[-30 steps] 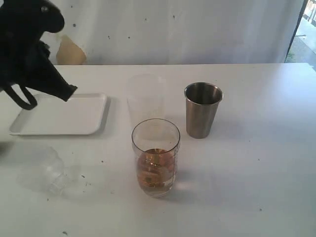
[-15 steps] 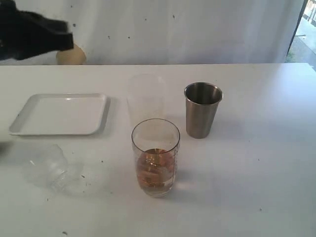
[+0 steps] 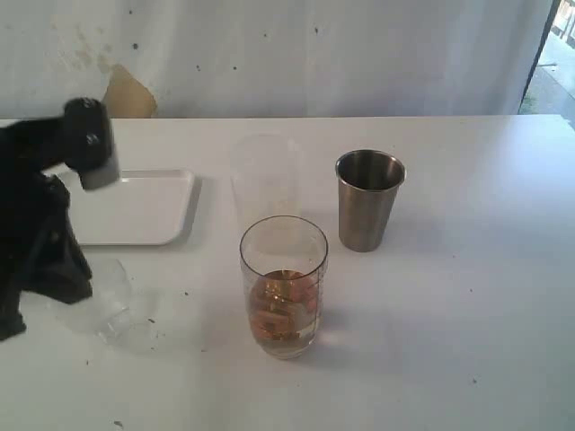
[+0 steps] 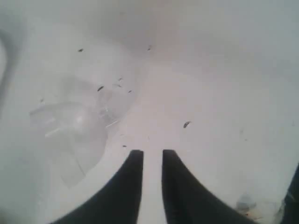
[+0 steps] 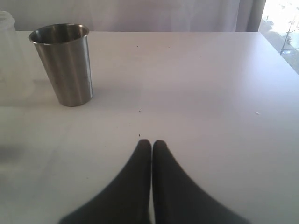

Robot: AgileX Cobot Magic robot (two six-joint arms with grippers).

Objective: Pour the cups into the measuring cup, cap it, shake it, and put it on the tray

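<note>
The measuring cup (image 3: 283, 287) stands at the table's front middle with amber-brown contents in its lower part. The steel tumbler (image 3: 368, 199) (image 5: 63, 63) stands upright behind it to the right. The white tray (image 3: 144, 211) lies bare at the left. No wooden cup is in view. My left arm (image 3: 40, 224) hangs at the left, well above a clear plastic piece (image 3: 112, 305) (image 4: 79, 126) lying on the table. The left gripper (image 4: 152, 155) is open by a narrow gap, with nothing in it. The right gripper (image 5: 152, 143) is shut and empty, low over the table short of the tumbler.
A frosted plastic cup (image 3: 265, 180) (image 5: 9, 51) stands behind the measuring cup, left of the tumbler. Dark specks dot the white table (image 3: 467, 296). A pale curtain closes the back.
My left arm has dropped from high at the back left but is still well above the clear plastic piece. Its jaws have parted slightly. The clear piece has shifted a little to the right.
</note>
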